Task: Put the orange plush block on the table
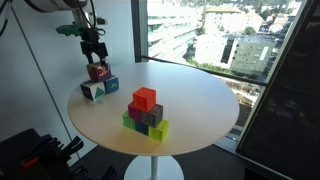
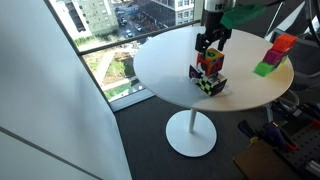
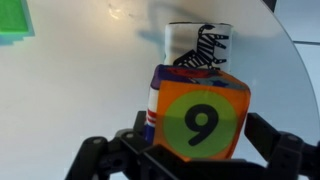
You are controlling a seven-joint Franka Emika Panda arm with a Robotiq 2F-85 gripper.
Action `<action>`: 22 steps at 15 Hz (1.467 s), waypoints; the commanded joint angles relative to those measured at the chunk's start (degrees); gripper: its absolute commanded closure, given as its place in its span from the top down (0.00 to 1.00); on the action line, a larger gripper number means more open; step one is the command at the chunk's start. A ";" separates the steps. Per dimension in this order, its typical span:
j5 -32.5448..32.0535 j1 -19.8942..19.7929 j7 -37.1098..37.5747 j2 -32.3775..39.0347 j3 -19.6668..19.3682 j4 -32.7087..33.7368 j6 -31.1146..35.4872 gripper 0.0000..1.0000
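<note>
black robot gripper straddles the mottled orange plush block — perched atop teal-and-white soft cubes at the edge of the round white desk — jaws flanking it, seemingly to lift it down; whether they pinch it is unclear.

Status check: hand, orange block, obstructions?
Hand straddling orange plush block, grip unconfirmed. Block atop teal-and-white cubes near table edge. Other cube stack apart, nothing blocking.

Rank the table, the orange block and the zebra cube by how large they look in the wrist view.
1. table, filling most of the frame.
2. orange block.
3. zebra cube: smaller here, but farther from the camera, so unsure against the block.
</note>
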 commanded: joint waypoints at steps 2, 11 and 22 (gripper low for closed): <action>-0.97 0.41 1.37 0.26 -0.32 -0.35 0.58 1.00; -0.43 0.16 0.83 -0.33 -0.71 0.05 -0.66 0.38; 0.12 -1.88 -0.80 -6.10 -2.59 -0.47 -6.14 0.11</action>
